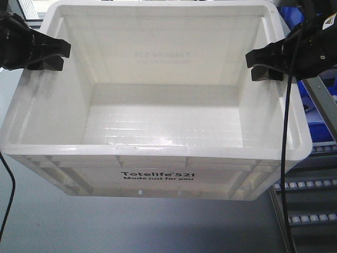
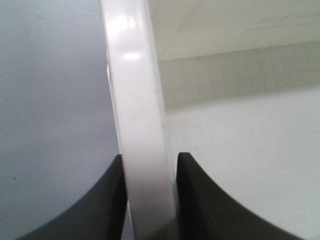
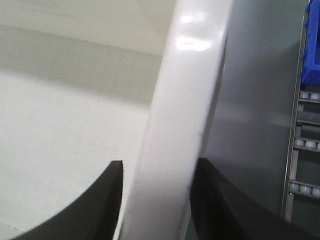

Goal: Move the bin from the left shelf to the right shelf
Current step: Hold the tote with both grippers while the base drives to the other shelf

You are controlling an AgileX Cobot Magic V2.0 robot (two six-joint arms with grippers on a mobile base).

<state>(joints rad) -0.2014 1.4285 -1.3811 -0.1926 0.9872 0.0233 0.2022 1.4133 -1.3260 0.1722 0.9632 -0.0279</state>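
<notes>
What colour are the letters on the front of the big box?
Black letters on the white bin, clearest in the front-facing view.

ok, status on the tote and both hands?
Left hand shut on bin left rim, right hand shut on right rim. Bin empty. Roller rack and blue bins close on the right.

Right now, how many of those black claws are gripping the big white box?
2. The left tool clamps the white bin's left rim; the right tool clamps its right rim. Each wrist view shows the rim pinched between fingers. No others show.
</notes>
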